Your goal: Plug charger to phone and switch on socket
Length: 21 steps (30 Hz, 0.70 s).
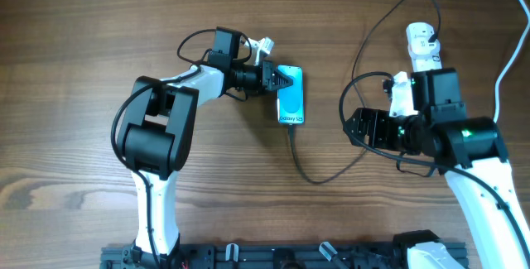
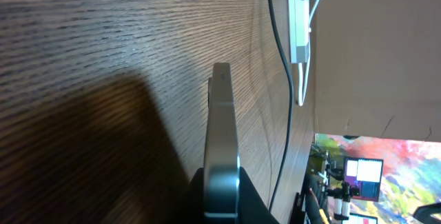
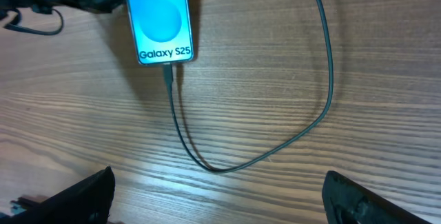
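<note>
Pinching the far end of the phone (image 1: 291, 97) at mid-table, the left gripper (image 1: 276, 79) steadies it, charger (image 3: 331, 79) apparently seated; the spread right gripper (image 1: 354, 128) should press the far-right socket (image 1: 421, 41) switch without snagging cable.

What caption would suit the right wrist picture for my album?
Black cable plugged into the turquoise phone, looping across the wooden table.

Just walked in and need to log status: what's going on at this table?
The left gripper is shut on the top end of the phone. The charger tip looks seated in the phone's bottom port. The right gripper hangs open and empty nearby. The socket lies near the right arm; I can't tell whether its switch is on.
</note>
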Available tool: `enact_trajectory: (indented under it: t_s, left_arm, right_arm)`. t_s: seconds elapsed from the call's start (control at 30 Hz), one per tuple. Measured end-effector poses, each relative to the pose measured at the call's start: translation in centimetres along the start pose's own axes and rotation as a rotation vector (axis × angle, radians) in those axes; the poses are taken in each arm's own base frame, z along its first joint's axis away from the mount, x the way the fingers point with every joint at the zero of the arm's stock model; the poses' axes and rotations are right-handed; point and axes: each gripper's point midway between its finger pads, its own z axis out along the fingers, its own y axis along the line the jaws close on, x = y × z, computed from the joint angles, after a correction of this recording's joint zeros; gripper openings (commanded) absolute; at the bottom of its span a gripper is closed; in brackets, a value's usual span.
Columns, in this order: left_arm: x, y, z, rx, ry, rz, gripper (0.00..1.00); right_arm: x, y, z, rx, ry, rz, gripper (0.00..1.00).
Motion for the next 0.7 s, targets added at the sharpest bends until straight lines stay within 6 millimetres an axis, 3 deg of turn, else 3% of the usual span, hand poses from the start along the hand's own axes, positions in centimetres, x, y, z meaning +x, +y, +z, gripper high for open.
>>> enact_trajectory:
  t_s: [0.27,0.7]
  left_arm:
    - [0.8,0.5,0.3,0.008,0.035,-0.03,0.06]
    - [1.0,1.8,0.6,-0.083,0.025,-0.061,0.11]
  right_arm:
    - [0.4,-0.9,2.5,0.029,0.106,0.034,1.0]
    - [0.3,-1.0,2.7,0.029,0.106,0.034,0.99]
